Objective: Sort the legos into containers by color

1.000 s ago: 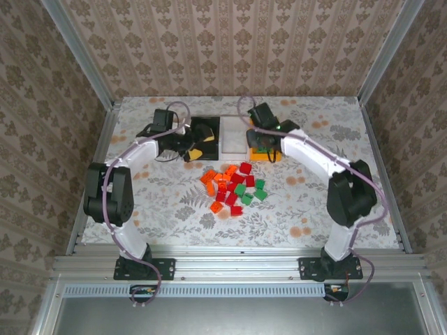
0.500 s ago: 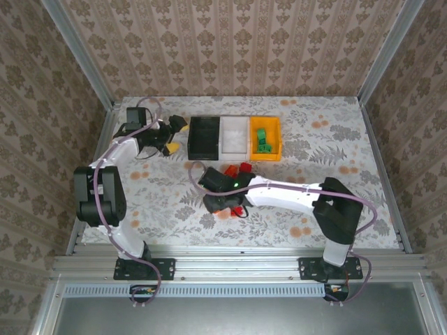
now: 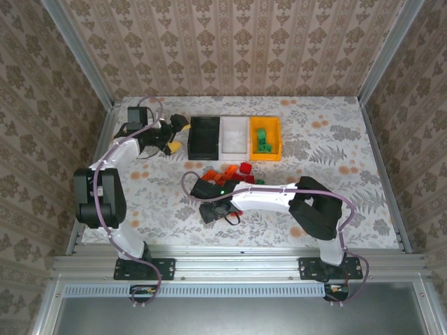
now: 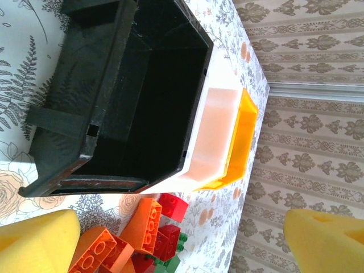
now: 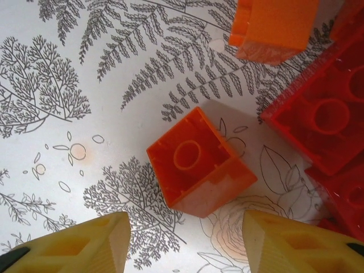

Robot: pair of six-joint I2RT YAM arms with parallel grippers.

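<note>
1. Nearest the arm bases, the right gripper [image 5: 183, 242] hangs low over the table [image 5: 85, 68] at the left edge of the pile. Its jaws are parted and hold nothing. The yellow pads [image 5: 74, 244] stand either side of a lone orange brick [image 5: 199, 162], not touching it.
2. That brick lies hollow side up, turned at an angle to the pads. I'd square the wrist to its flat sides first, then come down so the pads meet two opposite faces rather than corners. Otherwise it may squirt out.
3. Just beyond it sit a second orange brick [image 5: 273, 25] and a red brick [image 5: 321, 111]. The gap towards the red one is clear, so the pad on that side should drop in without nudging it.
4. Further on, the legos [image 3: 229, 174] lie in a loose heap of red, orange and green.
5. Past the heap the containers stand in a touching row: black bin [image 3: 204, 136], white bin [image 3: 235, 135], yellow-orange bin [image 3: 274, 139]. Green bricks [image 3: 261, 138] lie in the yellow-orange one. The other two look empty, so orange wants one of them, though I can't tell which.
6. Farthest off, the left gripper [image 3: 174, 134] hovers just left of the black bin, jaws wide and empty. Any carry towards the bins should stay clear of it.
</note>
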